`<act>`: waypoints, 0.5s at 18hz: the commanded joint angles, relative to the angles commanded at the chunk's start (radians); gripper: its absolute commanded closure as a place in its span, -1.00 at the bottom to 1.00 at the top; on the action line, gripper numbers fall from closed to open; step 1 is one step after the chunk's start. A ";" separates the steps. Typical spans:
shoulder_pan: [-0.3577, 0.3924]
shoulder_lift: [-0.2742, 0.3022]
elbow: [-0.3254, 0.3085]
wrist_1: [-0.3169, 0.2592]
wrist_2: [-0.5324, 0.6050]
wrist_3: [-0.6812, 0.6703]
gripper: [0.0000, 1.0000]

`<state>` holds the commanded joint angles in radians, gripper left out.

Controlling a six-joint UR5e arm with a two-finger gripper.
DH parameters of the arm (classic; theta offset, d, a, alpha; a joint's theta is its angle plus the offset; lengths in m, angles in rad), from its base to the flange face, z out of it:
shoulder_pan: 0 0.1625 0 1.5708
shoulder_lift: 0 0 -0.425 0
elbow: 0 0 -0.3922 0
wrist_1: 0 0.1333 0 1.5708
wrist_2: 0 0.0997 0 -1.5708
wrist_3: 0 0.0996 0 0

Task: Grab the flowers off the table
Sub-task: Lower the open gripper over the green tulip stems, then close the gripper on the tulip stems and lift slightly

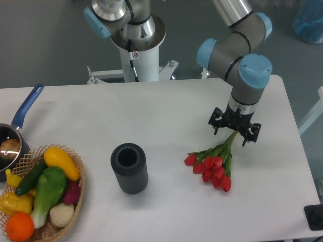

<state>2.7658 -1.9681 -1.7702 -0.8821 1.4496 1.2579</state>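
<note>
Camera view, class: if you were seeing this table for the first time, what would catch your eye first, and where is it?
The bunch of red flowers right of centre stands out first, its green stems running up into the gripper that hangs over them. Next comes the wicker basket of bright fruit and vegetables in the bottom left corner. Between them a dark ribbed cylinder stands upright on the white table.

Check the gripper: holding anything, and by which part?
It looks like the gripper is over the flowers at the stem end, red buds pointing away toward the table's front. The fingers are wide open, so nothing is held.
</note>
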 joint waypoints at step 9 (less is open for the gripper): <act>-0.037 -0.080 0.029 0.023 0.000 -0.005 -1.00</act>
<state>2.7290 -2.0478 -1.7411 -0.8590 1.4496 1.2533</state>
